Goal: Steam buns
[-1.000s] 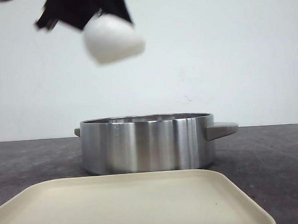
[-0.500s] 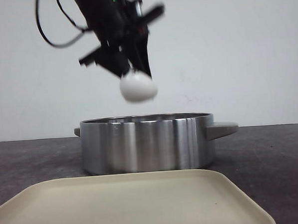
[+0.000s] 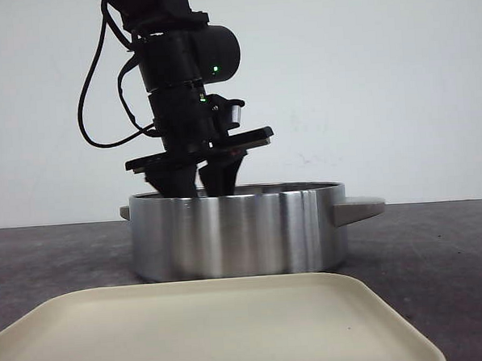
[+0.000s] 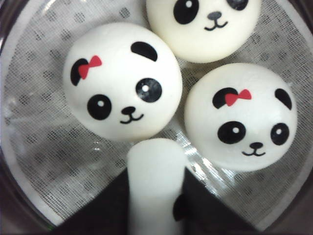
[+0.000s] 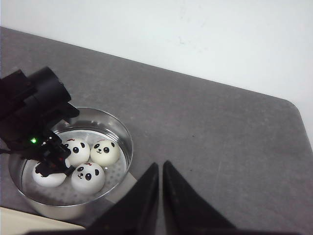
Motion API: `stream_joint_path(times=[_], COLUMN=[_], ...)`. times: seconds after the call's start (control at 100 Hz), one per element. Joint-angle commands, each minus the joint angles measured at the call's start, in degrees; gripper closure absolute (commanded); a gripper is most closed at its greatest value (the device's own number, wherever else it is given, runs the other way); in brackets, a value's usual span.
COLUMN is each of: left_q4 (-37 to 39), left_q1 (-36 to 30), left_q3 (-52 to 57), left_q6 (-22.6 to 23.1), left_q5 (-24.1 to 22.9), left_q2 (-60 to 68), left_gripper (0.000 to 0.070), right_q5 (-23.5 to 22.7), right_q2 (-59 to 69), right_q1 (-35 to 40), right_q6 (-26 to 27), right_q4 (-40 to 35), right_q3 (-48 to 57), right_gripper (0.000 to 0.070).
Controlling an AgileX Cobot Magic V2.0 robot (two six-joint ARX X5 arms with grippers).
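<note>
Dark grey speckled table [image 3: 439, 259], matte, w/ a rounded corner showing in the right wrist view. Steel pot [image 3: 240, 233] sits directly on it, roughly mid-table, upright, flat handles on both sides. Cream tray [image 3: 216, 327] lies nearer the camera, just in front of the pot; prob. not touching it, but the front view is too low to tell. Plain white wall [image 3: 398, 83] behind the table's far edge.

White buns [image 4: 122, 83] with black panda faces, red bows; silver pot [image 3: 237, 233]
</note>
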Motion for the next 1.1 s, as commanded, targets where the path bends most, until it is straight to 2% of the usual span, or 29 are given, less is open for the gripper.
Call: stream_joint_path(times=[0.0,0.05,0.12,0.31,0.37,0.42,0.51,0.58,0.66,0.76,0.84,0.94,1.02,1.09], left_q4=[0.44,0.24,-0.87,-5.22,-4.72,-3.48,-0.20,2.25,4.31,4.61,3.17,0.48,-1.53,-2.54], left_q1=[-0.22,-0.20,0.07,0.42,0.44,0.42,0.07,-0.37,-0.85,-1.11,-1.09,-1.09,-1.09,-1.11], left_q3=[1.55,1.60,2.12,6.58,7.23,7.21,7.21,7.21,7.21,7.21,7.04,6.56,5.66,3.91], left_q6=[0.48,0.48,0.46,0.46,-0.94,-2.08,-2.97,-2.93,-2.60,-0.13,1.20,2.89,4.48,4.66], left_q5=[0.02,0.02,0.02,-0.02,-0.04,-0.20,-0.22,-0.83,-4.42,-9.75,-10.32,-10.01,-8.83,-6.49], left_q2=[1.03,1.03,1.03,0.33,-1.73,-4.09,-10.47,-15.98,-22.16,-29.29,-34.36,-40.57,-45.53,-50.21], left_gripper=[0.0235,0.0176,0.0135,0.0144,0.0157,0.0199,0.0359,0.0458,0.0546,0.0639,0.0644,0.0645,0.0645,0.0649], right_q5=[0.20,0.22,0.22,0.26,0.28,0.26,0.26,0.20,-0.35,-2.12,-4.09,-8.00,-12.57,-18.58], right_q2=[0.50,0.52,0.52,0.52,0.52,0.55,0.55,0.50,0.46,0.48,0.48,0.48,0.59,0.81], right_q1=[0.76,0.76,0.76,0.76,0.76,0.76,0.76,0.76,0.76,0.79,0.76,0.76,0.72,0.70], right_q6=[1.11,1.11,1.11,1.11,1.09,1.09,1.09,1.09,1.09,1.09,0.39,-3.08,-8.22,-14.29], right_q4=[0.35,0.37,0.42,0.42,0.37,0.42,0.52,0.55,0.61,2.27,6.34,13.42,22.21,31.74], right_q3=[1.11,1.11,1.11,1.11,1.09,0.98,0.26,-0.74,-1.92,-3.28,-4.57,-6.47,-8.81,-11.69], right_gripper=[0.0693,0.0693,0.0693,0.0693,0.0693,0.0693,0.0693,0.0693,0.0692,0.0692,0.0693,0.0692,0.0692,0.0692])
